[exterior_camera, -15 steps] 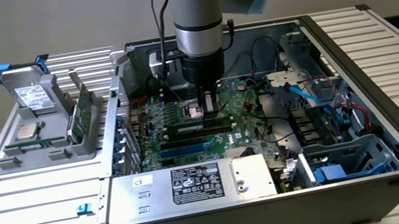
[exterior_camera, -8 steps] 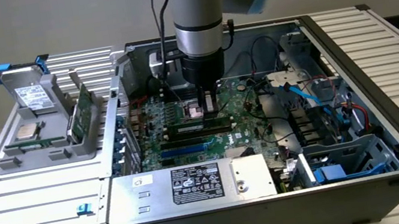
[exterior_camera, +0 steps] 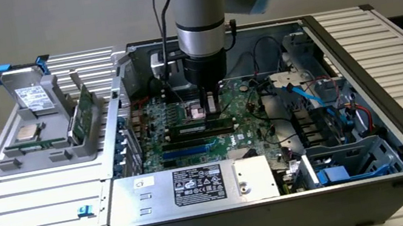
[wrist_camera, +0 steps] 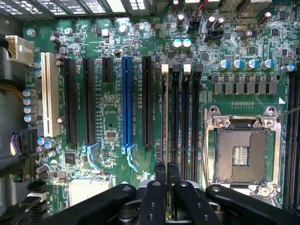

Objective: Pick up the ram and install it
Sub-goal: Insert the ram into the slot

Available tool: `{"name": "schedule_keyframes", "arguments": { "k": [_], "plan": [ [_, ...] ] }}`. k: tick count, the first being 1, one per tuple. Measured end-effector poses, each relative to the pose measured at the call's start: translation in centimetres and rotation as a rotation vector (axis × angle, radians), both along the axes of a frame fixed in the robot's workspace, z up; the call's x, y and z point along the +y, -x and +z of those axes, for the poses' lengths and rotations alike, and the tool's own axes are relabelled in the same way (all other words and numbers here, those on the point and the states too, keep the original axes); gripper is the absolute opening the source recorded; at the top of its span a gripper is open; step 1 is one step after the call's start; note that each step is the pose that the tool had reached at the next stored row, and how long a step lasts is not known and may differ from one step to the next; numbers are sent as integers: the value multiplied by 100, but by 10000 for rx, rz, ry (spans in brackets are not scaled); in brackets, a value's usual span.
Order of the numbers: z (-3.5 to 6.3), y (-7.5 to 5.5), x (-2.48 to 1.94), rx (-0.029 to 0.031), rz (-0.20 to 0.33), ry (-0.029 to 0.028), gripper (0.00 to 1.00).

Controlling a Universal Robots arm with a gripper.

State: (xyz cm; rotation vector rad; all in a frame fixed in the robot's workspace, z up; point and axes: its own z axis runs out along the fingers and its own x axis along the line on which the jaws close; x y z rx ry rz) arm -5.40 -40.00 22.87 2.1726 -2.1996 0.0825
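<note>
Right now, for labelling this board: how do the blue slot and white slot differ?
The blue slot sits between black slots; the white slot ends the row. The blue slot ends in a pale blue clip; the white slot has none. Both are empty, parallel.

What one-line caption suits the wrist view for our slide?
Shut jaws over the ram standing in a motherboard slot, beside the empty socket.

Plain beige wall behind a white slatted metal table.
</note>
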Motion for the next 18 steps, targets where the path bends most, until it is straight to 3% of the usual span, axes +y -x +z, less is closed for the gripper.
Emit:
{"name": "schedule_keyframes", "arguments": {
  "k": [18],
  "plan": [
    [-35, 0, 0, -1, 0, -2, 13]
  ]
}}
